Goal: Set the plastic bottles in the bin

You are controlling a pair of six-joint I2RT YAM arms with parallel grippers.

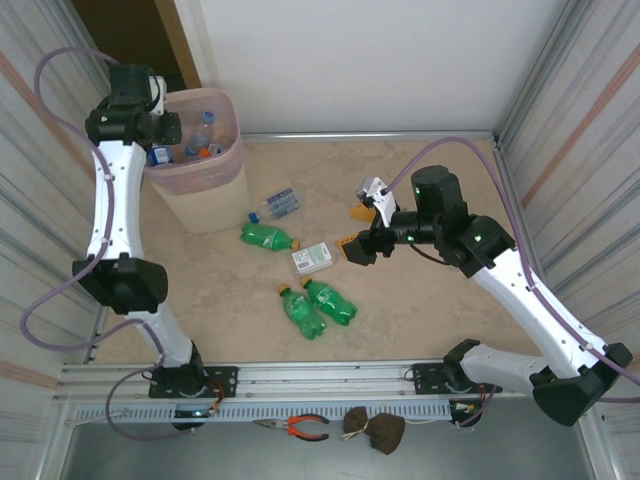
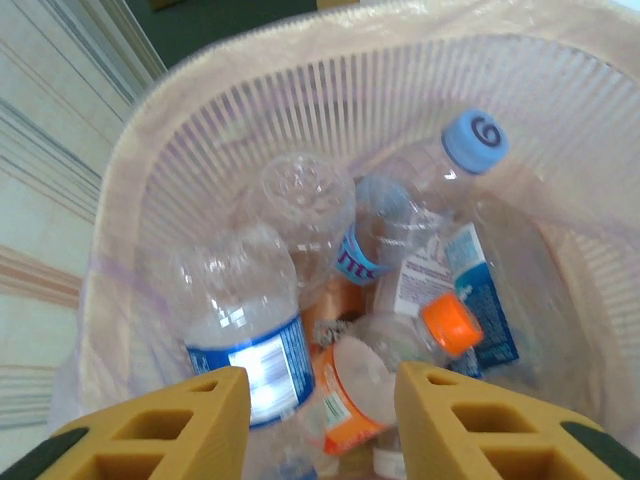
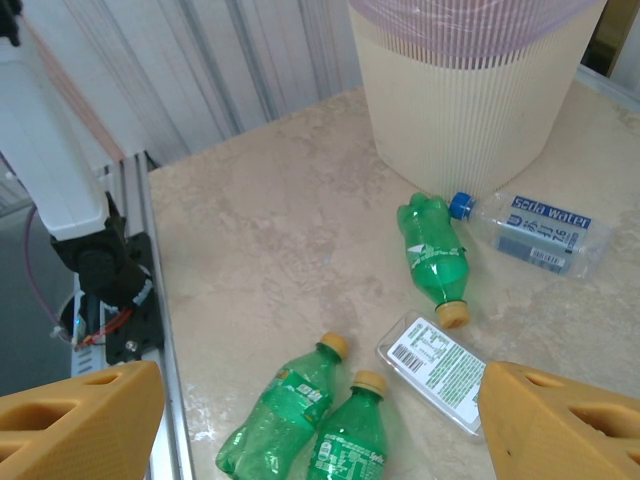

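Note:
The beige bin [image 1: 205, 190] with its pink liner stands at the back left and holds several bottles [image 2: 245, 330]. My left gripper [image 2: 320, 420] hangs open above the bin's mouth, nothing between its fingers. On the floor lie three green soda bottles: one near the bin [image 1: 268, 237] [image 3: 433, 255] and a pair side by side [image 1: 300, 311] [image 1: 331, 301] [image 3: 285, 410] [image 3: 352, 435]. A clear blue-labelled water bottle [image 1: 278, 204] [image 3: 530, 230] lies by the bin's foot. A flat clear white-labelled package [image 1: 313, 258] [image 3: 436, 372] rests in the middle. My right gripper [image 1: 355, 232] [image 3: 320, 420] hovers open above these.
Striped curtains close in the left and right sides. A metal rail [image 1: 330, 380] runs along the near edge, with pliers [image 1: 298, 427] and a dark lump [image 1: 375, 430] in front of it. The left arm's base [image 3: 105, 270] stands beside the floor's edge.

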